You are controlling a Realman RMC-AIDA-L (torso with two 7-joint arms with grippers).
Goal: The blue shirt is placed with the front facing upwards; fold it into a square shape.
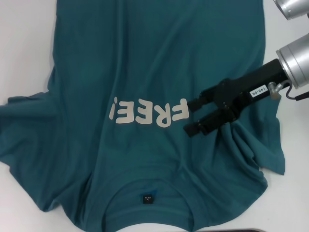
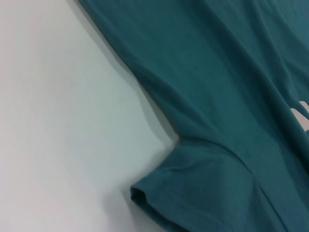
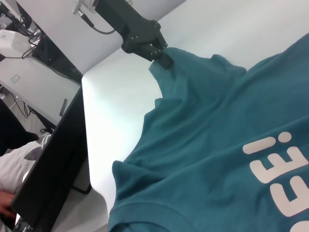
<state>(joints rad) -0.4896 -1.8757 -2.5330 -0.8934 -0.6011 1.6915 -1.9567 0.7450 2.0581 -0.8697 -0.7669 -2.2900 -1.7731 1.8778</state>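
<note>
Hovering above the chest of the blue shirt (image 1: pixel 145 63), your right gripper (image 1: pixel 193 116) is holding its two black fingers (image 1: pixel 206 97) well apart, with nothing between them but the cloth lying below. Just past the fingertips, toward the robot's left, the white letters "FREE" (image 1: pixel 147 112) are lying upside down as the head camera sees them, the F sitting closest to the gripper. Behind the gripper, under its body, the shirt's right sleeve (image 1: pixel 251 154) is lying rumpled in loose folds. Nearer to the robot than the gripper, the round collar (image 1: pixel 147 215) is facing up, showing its small dark label (image 1: pixel 147 198). The shirt is lying front-up, spread over the white table (image 1: pixel 19 48). Far off on the other side, your left gripper (image 3: pixel 164 58) is meeting the tip of the left sleeve (image 3: pixel 188 67) near the table's edge, where the cloth is rising to a peak; I cannot tell whether it is clamped on the fabric.
</note>
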